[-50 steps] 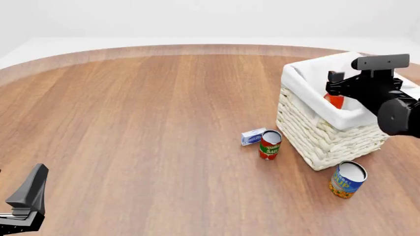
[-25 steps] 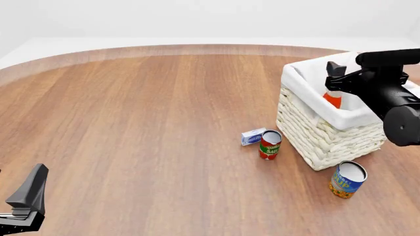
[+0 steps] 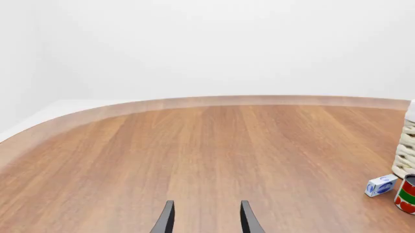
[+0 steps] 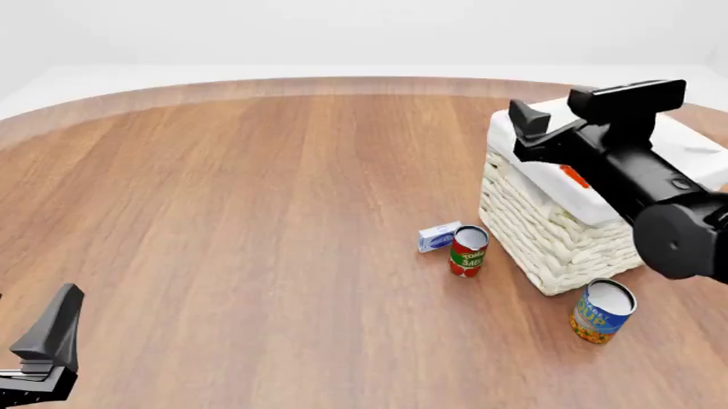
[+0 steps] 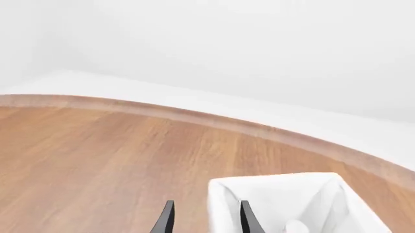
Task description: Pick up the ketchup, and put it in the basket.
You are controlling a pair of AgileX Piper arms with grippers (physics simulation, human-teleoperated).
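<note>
- Left gripper (image 3: pixel 206 222) low at the near-left tabletop (image 4: pixel 251 213) edge — black fingers parted, empty.
- Small blue-white box (image 4: pixel 438 236), then red-and-green can (image 4: pixel 468 250) beside it.
- Orange-red ketchup bottle (image 4: pixel 574 175) inside the cream woven wicker basket (image 4: pixel 546 230), mostly hidden.
- Right gripper (image 5: pixel 206 221) above the basket's rim — fingers apart, gripping nothing.
- Blue-and-yellow can (image 4: pixel 601 311) nearest.

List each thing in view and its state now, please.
Ketchup: inside the basket, mostly hidden by the right arm.
Basket: upright on the table.
Red can: upright, beside the basket.
Blue can: upright, apart from the basket.
Small box: lying by the red can.
Left claw: open, empty.
Right claw: open, empty, above the basket.
</note>
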